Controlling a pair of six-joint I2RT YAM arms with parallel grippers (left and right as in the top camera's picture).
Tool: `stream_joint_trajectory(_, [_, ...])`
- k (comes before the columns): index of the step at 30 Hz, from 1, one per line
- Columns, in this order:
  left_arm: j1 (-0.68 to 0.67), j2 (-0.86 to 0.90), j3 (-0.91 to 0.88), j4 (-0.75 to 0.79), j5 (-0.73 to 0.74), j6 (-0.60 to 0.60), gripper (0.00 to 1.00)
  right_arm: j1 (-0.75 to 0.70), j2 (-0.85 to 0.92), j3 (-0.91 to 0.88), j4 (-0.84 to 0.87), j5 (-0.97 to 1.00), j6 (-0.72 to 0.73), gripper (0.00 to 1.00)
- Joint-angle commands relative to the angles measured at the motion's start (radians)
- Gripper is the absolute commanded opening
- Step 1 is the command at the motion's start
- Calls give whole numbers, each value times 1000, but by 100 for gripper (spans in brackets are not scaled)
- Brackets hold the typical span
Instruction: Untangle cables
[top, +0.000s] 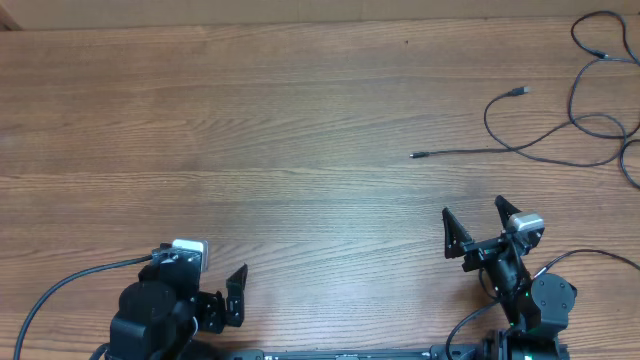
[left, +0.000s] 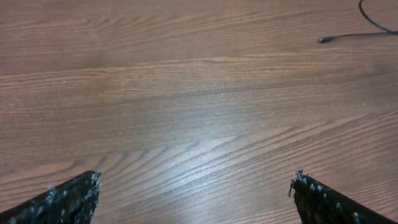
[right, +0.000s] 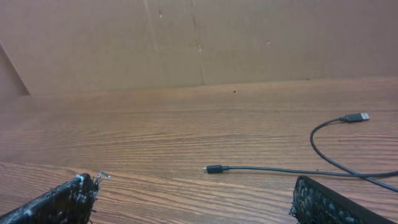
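Overhead: right claw (top: 472, 207) has its jaws apart, nothing between them, well above the tabletop (top: 250, 130). Right wrist view agrees: both fingertips (right: 81, 186) sit wide at the frame's lower corners with bare wood between. Left claw (left: 196, 176) is also spread and empty, well apart from the right claw on its left side, over bare wood.

Cables (top: 460, 152) lie loose on the tabletop beyond the right claw, not touching it. Nearest piece is a small dark plug end (top: 415, 155), ahead of the right claw and slightly to its left, with its cord running off to the right. Farther out from the right claw is a silver-tipped plug (top: 520, 91) on a curving cord. Past that, toward the far right corner, more black loops (top: 598, 120) overlap and cross each other; cannot tell how many cords are there. A thicker black wire (top: 60, 285) trails from the left arm's wrist, far left of the right claw.
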Motion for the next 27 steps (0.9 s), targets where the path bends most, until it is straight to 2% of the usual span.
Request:
stream_joint_trajectory(1, [29, 0, -20, 137, -57, 0, 100, 6, -13, -10, 2, 1, 2, 100])
stream_joint_trajectory(3, [93, 0, -81, 307, -41, 75, 100, 6, -13, -10, 2, 1, 2, 100])
stream_joint_trajectory(7, [238, -2, -272, 642, 133, 194, 100, 6, -13, -10, 2, 1, 2, 100])
stream_joint_trajectory(8, [325, -20, -417, 878, 242, 260, 100, 6, -13, -10, 2, 1, 2, 100])
stream_joint_trajectory(9, [351, -38, -468, 951, 248, 287, 100, 6, -13, -10, 2, 1, 2, 100])
stream_joint_trajectory(11, [374, -67, -523, 1000, 248, 322, 100, 6, -13, -10, 2, 1, 2, 100])
stream_joint_trajectory(15, [423, -159, -644, 1006, 221, 402, 100, 6, -13, -10, 2, 1, 2, 100])
stream_joint_trajectory(21, [443, -267, -779, 1001, 119, 402, 100, 6, -13, -10, 2, 1, 2, 100])
stream_joint_trajectory(27, [443, -282, -782, 1004, 52, 399, 100, 6, -13, -10, 2, 1, 2, 100])
